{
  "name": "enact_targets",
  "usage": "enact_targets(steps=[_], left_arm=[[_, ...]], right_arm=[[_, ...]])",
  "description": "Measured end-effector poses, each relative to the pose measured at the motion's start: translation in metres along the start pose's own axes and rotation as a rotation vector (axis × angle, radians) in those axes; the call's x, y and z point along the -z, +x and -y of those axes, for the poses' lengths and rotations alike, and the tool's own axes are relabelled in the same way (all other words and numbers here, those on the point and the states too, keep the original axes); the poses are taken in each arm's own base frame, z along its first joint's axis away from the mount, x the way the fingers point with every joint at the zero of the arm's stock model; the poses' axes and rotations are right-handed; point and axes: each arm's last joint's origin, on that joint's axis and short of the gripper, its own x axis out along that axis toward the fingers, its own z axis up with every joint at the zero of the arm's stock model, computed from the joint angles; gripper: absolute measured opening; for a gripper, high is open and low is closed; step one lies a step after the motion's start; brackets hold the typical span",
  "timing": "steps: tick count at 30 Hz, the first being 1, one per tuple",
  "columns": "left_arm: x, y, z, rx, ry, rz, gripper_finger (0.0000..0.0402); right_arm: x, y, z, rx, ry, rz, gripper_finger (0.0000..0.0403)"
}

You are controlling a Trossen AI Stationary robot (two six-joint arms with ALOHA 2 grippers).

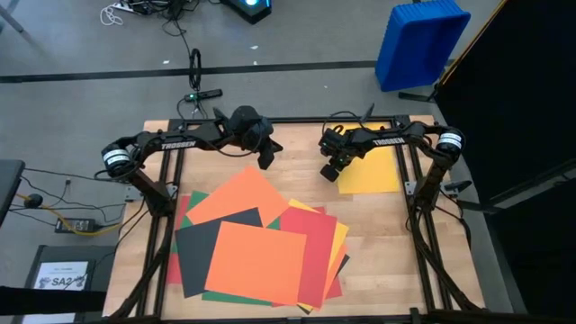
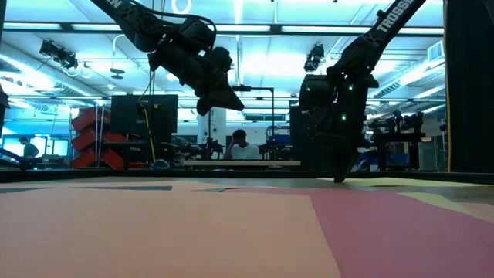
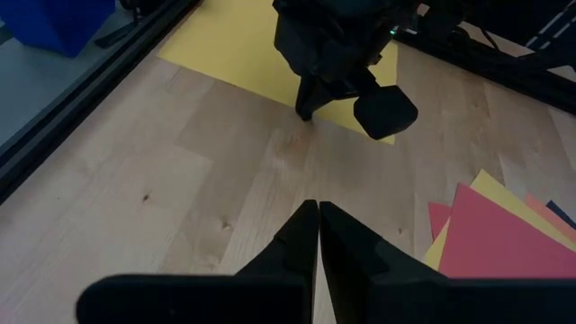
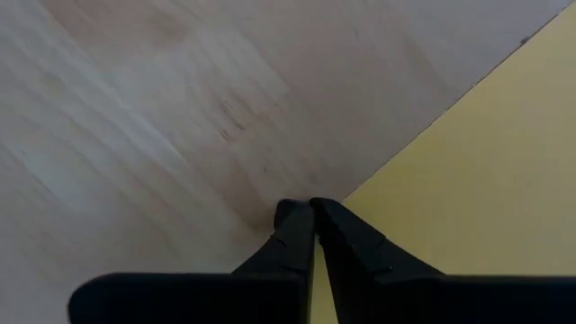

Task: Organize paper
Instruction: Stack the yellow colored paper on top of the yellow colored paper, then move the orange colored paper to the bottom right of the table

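Your right gripper has its two dark fingers pressed together, with nothing between them, and its tips sit right at the left edge of the lone flat yellow paper sheet at the back right of the pale wooden table. In the right wrist view those closed fingertips meet the wood exactly where the yellow sheet's edge runs in; the low view shows the gripper pointing straight down with its tip at the surface. Whether it actually presses on the paper you cannot tell from these views.

Your left gripper is also closed on nothing. It hangs above bare wood, well to the left of the yellow sheet, and the low view shows it lifted clear of the table. Its own wrist view looks past its shut fingertips toward the right gripper and the yellow sheet beyond.

The rest of the paper lies in a loose overlapping pile of coloured rectangular sheets toward the front of the table, nearer the camera than the yellow sheet and to its left. A large orange sheet tops the pile, with a dark grey sheet tucked under its left side, another orange sheet behind, a red sheet to the right, and yellow and green edges poking out.

A blue plastic bin stands on the floor beyond the yellow sheet.
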Motion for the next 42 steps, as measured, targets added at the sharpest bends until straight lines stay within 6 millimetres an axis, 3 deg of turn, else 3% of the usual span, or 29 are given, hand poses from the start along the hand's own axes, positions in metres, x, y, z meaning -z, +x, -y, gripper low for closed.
enact_targets(steps=[14,28,36,42], left_arm=[[0.0,0.001,0.004,0.009,0.006,-0.003,0.0],[0.0,0.001,0.004,0.009,0.008,-0.001,0.0],[0.009,0.009,0.001,-0.005,0.008,-0.061,0.0],[0.016,0.01,0.012,-0.012,0.017,-0.131,0.0]], right_arm=[[0.0,-0.003,0.001,-0.005,0.005,0.019,0.0],[-0.007,-0.062,0.008,-0.064,0.023,0.305,0.0],[-0.016,-0.106,-0.03,-0.188,-0.101,0.654,0.0],[-0.004,-0.114,-0.07,-0.271,-0.222,0.697,0.0]])
